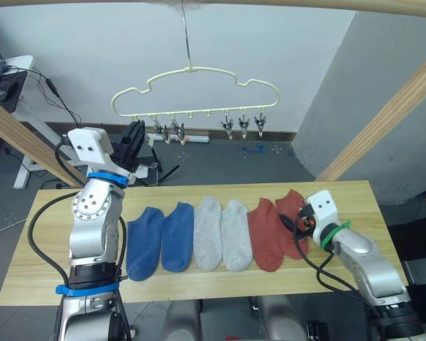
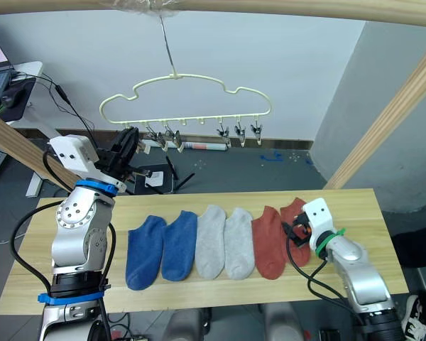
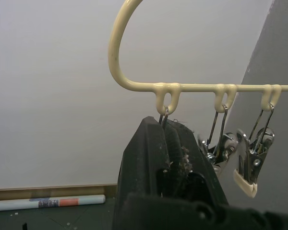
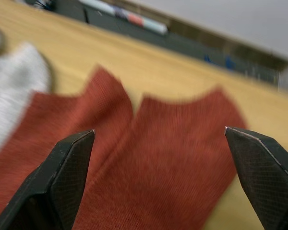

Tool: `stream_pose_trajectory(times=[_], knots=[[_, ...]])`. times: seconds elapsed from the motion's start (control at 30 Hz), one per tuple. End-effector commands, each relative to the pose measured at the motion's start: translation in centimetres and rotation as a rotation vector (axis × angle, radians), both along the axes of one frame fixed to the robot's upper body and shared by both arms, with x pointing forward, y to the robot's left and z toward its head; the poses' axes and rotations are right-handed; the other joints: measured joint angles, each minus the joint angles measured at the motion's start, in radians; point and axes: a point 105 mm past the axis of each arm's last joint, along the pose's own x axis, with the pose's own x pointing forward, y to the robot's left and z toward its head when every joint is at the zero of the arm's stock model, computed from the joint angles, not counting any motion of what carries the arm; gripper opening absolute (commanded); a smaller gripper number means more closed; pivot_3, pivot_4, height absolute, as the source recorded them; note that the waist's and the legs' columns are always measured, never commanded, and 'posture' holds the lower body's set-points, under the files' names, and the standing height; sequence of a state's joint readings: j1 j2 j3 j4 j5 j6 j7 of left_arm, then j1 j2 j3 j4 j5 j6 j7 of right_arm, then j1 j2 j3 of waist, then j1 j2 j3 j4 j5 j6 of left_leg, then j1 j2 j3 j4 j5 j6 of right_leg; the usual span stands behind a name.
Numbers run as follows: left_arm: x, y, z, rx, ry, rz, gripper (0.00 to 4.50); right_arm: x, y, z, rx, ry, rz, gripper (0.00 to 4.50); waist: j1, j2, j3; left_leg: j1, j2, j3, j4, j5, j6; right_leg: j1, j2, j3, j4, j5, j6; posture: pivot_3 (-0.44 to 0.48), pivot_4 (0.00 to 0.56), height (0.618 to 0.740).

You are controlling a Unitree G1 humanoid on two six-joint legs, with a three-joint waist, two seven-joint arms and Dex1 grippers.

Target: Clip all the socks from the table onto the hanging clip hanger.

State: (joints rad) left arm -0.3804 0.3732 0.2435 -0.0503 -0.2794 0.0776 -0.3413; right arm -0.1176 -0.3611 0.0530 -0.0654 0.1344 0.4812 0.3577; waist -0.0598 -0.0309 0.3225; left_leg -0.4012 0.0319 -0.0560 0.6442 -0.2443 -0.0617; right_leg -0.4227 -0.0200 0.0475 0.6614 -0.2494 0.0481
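Six socks lie in a row on the table [image 1: 199, 280]: two blue [image 1: 145, 241] [image 1: 177, 236], two light grey [image 1: 207, 232] [image 1: 236, 234], two dark red [image 1: 264, 233] [image 1: 292, 207]. Above and behind the table, the pale-yellow clip hanger [image 1: 199, 71] hangs from a pole, with silver clips [image 1: 243, 125] along its lower bar. My left gripper [image 1: 135, 136] is raised to the hanger's left end. In the left wrist view its fingers [image 3: 153, 148] are shut on the leftmost clip, whose wire [image 3: 164, 115] runs down into them. My right gripper [image 4: 158, 132] is open, low over the rightmost dark red sock [image 4: 182, 163].
A wooden pole frame surrounds the table: a top pole [image 1: 305, 6] and slanted poles at left [image 1: 21, 135] and right [image 1: 390, 114]. A white desk [image 1: 18, 78] with cables stands on the far left. The dark floor lies behind the table.
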Motion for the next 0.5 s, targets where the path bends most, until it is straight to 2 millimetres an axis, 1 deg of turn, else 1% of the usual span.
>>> stream_pose_trajectory(times=[0.03, 0.1, 0.2, 0.27, 0.3, 0.43, 0.47, 0.5], knots=[[-0.6, 0.4, 1.0, 0.005, -0.032, 0.005, 0.02, 1.4, -1.3, -0.1, -0.015, -0.039, -0.101, 4.5, 0.0, 0.0, 0.002, 0.0, 0.0, 0.0, 0.0, 0.0, 0.0, 0.0, 0.0, 0.0, 0.0, 0.0, 0.0, -0.058, 0.337, 0.721], [-0.7, 0.5, 0.9, -0.002, -0.025, 0.007, 0.02, 1.8, -1.5, -0.7, -0.008, -0.034, -0.141, 4.5, 0.002, 0.0, 0.002, 0.0, 0.0, 0.0, 0.0, 0.0, 0.0, 0.0, 0.0, 0.0, 0.0, 0.0, 0.0, -0.053, 0.334, 0.721], [-0.7, 0.5, 0.9, -0.001, -0.02, 0.005, 0.02, 1.8, -1.4, -1.9, 0.004, 0.001, -0.165, 4.5, 0.003, 0.0, 0.002, 0.0, 0.0, 0.0, -0.001, 0.0, 0.0, 0.0, 0.0, 0.0, -0.001, 0.0, 0.0, -0.043, 0.332, 0.721], [-0.8, 0.5, 0.9, 0.003, -0.018, 0.003, 0.0, 1.6, -1.5, -2.5, -0.003, 0.016, -0.176, 4.15, 0.002, 0.0, 0.002, 0.0, 0.0, 0.0, -0.001, 0.0, -0.001, 0.0, 0.0, 0.0, -0.001, 0.0, 0.0, -0.043, 0.332, 0.721], [-0.8, 0.5, 0.8, 0.005, -0.016, 0.003, 0.0, 1.6, -1.5, -2.6, 0.002, 0.017, -0.18, 3.92, 0.002, 0.0, 0.002, 0.0, 0.0, 0.0, -0.001, 0.0, -0.001, 0.0, 0.0, 0.0, -0.001, 0.0, 0.0, -0.036, 0.332, 0.721], [-1.1, 0.6, 0.7, 0.007, -0.005, -0.002, 0.0, 1.4, -1.1, -2.5, 0.006, 0.004, -0.167, 2.56, 0.002, 0.0, 0.002, 0.0, 0.0, 0.0, -0.001, 0.0, -0.001, 0.0, 0.0, 0.0, 0.0, 0.0, 0.0, -0.035, 0.331, 0.721], [-1.2, 0.6, 0.6, 0.006, 0.001, -0.012, 0.0, 1.3, -0.8, -2.1, 0.004, -0.012, -0.141, 2.18, 0.002, 0.0, 0.002, 0.0, 0.0, 0.0, -0.001, 0.0, -0.001, 0.0, 0.0, 0.0, 0.0, 0.0, 0.0, -0.035, 0.331, 0.721], [-1.3, 0.5, 0.6, 0.003, 0.01, -0.026, 0.0, 1.3, -0.1, -1.2, 0.009, -0.055, -0.09, 1.83, 0.002, 0.0, 0.002, 0.0, 0.0, 0.0, -0.001, 0.0, -0.001, 0.0, 0.0, 0.0, 0.0, 0.0, 0.0, -0.033, 0.335, 0.721]])
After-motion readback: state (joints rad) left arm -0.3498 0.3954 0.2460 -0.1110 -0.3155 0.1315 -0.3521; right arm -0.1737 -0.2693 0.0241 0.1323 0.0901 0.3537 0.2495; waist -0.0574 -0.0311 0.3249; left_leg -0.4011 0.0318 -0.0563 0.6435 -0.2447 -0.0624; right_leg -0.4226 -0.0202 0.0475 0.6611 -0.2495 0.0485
